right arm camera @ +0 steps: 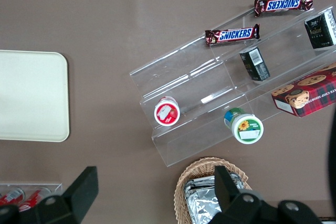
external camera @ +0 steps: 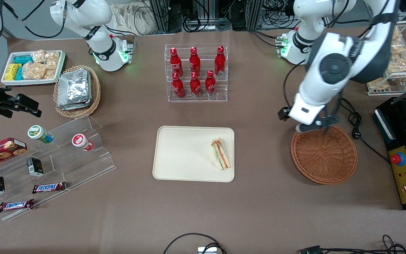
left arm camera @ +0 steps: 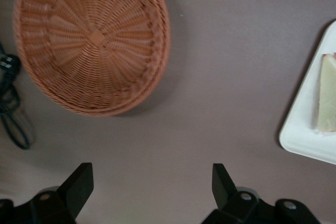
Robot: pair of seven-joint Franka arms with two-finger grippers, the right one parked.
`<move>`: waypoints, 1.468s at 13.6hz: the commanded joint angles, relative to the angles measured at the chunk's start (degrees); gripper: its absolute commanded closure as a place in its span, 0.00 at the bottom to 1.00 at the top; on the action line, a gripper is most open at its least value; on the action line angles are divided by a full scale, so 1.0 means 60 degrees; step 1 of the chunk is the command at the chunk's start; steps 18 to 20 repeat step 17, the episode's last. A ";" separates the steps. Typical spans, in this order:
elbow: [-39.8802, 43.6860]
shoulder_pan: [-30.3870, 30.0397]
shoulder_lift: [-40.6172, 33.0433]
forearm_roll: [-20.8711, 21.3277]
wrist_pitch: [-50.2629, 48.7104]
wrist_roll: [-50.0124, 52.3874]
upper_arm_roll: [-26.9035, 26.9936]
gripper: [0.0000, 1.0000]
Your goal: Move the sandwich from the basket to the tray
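The sandwich (external camera: 220, 154), a white-bread wedge with orange-red and green layers, lies on the tray (external camera: 182, 155), close to the tray's edge that faces the basket (external camera: 324, 155). The tray is flat, cream plastic, rectangular with rounded corners and a low rim. The basket is round, shallow, reddish-brown wicker with a spiral weave, and nothing lies in it; it sits beside the tray, toward the working arm's end of the table. The gripper (external camera: 318, 124) hangs over the basket's rim, at the part farther from the front camera; its black fingers (left arm camera: 79, 184) stand wide apart, holding nothing.

Farther from the front camera than the tray, a clear acrylic rack (external camera: 196, 73) holds six red bottles (external camera: 195, 60) with white script I cannot read. Toward the parked arm's end, clear stepped shelves (external camera: 65, 155) carry two bars (external camera: 49, 187) reading "SNICKERS", two round tubs, small dark boxes and a red tartan cookie box (external camera: 0, 151). Near these shelves a tan wicker basket (external camera: 77, 91) holds silver foil packs.
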State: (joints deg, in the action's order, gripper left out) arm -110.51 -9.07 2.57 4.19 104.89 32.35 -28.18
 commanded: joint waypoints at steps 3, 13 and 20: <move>0.0972 -0.1138 0.0010 -0.0185 -0.0359 -0.0529 -0.0079 0.00; 0.0973 -0.0466 -0.0516 -0.0185 -0.0942 -0.4185 0.1810 0.00; 0.2170 -0.0496 0.0316 0.0005 -0.1499 -0.6019 0.1796 0.00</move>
